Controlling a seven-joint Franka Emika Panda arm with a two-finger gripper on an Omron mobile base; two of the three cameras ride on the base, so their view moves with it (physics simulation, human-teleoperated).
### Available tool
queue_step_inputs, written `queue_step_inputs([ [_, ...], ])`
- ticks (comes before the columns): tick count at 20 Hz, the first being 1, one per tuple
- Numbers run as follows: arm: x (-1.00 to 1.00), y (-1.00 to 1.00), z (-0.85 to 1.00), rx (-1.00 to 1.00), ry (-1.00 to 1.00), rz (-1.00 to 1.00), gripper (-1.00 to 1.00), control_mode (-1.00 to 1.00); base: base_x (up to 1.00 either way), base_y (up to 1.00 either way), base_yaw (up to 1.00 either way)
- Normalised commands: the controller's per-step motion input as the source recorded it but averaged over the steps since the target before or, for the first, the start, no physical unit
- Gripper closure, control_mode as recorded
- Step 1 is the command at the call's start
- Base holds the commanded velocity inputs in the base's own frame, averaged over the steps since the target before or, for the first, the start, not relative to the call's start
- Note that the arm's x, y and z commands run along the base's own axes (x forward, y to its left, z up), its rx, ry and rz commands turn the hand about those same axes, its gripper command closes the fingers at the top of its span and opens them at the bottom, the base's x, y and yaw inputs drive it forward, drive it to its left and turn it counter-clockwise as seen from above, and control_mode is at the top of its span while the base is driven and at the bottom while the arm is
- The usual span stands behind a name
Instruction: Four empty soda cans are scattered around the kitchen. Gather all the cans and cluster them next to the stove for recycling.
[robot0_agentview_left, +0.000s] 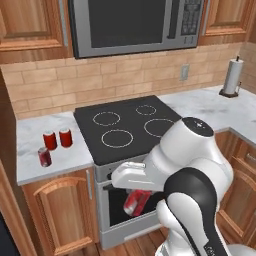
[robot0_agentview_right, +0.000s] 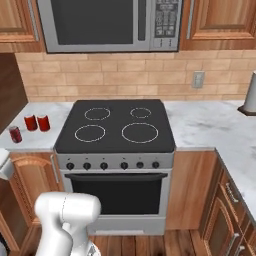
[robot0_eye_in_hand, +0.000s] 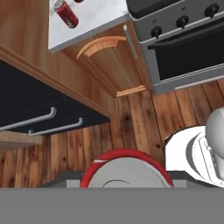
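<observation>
White marble counter (robot0_agentview_left: 60, 160) left of the stove (robot0_agentview_left: 125, 125) — three soda cans (robot0_agentview_left: 55, 140) upright, clustered.

Left base view: from behind and left of the arm, facing forward and down over the stove (robot0_agentview_left: 127, 127), counter (robot0_agentview_left: 55, 150) and three soda cans (robot0_agentview_left: 55, 142). Right base view: from the other side, squarer to the same stove (robot0_agentview_right: 115, 127), cans (robot0_agentview_right: 30, 125) and microwave (robot0_agentview_right: 107, 22). Hand view: close, along the hand (robot0_eye_in_hand: 127, 173), low above the wooden floor (robot0_eye_in_hand: 131, 118), oven front beyond.
</observation>
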Motion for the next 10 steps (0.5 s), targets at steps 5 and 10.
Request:
queue_step_inputs([
  [5,0.00,0.00,0.00,0.00,0.00,0.00,1.00,1.00,0.48,-0.33,0.12],
  [10,0.00,0.00,0.00,0.00,0.00,0.00,1.00,1.00,0.47,-0.29,0.13],
])
